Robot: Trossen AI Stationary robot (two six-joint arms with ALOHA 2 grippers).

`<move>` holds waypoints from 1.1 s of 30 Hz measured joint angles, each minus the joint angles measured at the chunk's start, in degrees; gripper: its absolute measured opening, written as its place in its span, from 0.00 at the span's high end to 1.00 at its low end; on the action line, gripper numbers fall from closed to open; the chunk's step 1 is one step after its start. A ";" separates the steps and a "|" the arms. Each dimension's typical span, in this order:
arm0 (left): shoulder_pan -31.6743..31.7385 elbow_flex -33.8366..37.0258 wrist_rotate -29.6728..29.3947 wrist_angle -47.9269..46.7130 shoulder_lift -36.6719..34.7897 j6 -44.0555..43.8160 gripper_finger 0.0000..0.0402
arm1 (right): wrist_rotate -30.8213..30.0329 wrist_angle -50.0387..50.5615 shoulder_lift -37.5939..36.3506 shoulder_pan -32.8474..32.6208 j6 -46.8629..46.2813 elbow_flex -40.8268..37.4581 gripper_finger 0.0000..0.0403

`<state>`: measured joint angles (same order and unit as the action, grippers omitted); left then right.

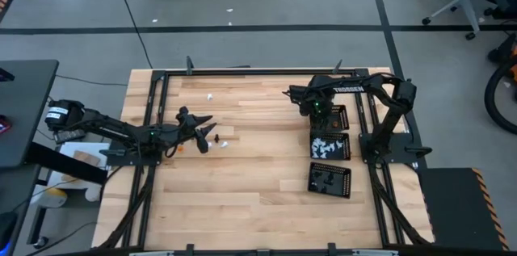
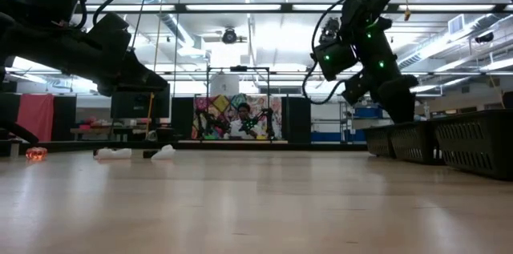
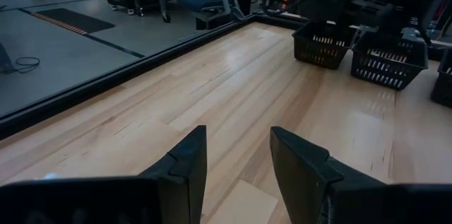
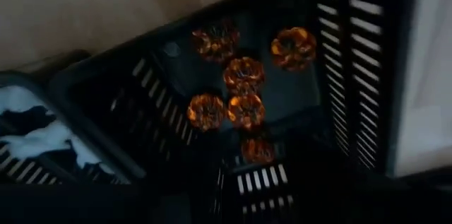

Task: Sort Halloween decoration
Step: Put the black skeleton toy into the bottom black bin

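My right gripper (image 1: 317, 111) hangs directly above the far tray (image 1: 331, 116), the one of three black perforated trays that lies farthest from the table's front edge. My wrist camera looks straight down into it. My own fingers do not show there, so I cannot tell how wide they stand or whether anything hangs between them. My left gripper (image 3: 236, 171) hovers low over bare wood, well apart from the far tray across the table, its fingers parted with nothing between them.

Counted: three trays in a row. Six orange pumpkin pieces (image 4: 244, 74) lie clustered on the far tray's floor. The middle tray (image 1: 330, 146) holds white pieces (image 1: 325, 146) and the near tray (image 1: 329, 180) dark ones, too small for me to count. Loose decorations sit near my left gripper: two white pieces (image 1: 223, 142), one orange piece (image 1: 180, 148) and what looks like one dark piece (image 1: 216, 137). Another white piece (image 1: 210, 96) lies alone, nearer the table's back edge than that group.

My worry: a pumpkin released off-centre could bounce on the solid floor or catch the wall and roll out. The loose pieces are tiny, so my left fingers could easily nudge one away.
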<state>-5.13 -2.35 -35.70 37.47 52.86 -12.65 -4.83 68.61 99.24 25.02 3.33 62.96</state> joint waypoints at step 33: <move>0.01 -0.02 0.11 -3.99 -0.02 -5.36 0.65 | 14.98 -73.41 18.29 -16.07 6.82 11.18 0.58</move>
<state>-5.11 -2.37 -35.59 33.47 52.84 -18.01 10.15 -4.80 117.53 8.94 10.15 74.15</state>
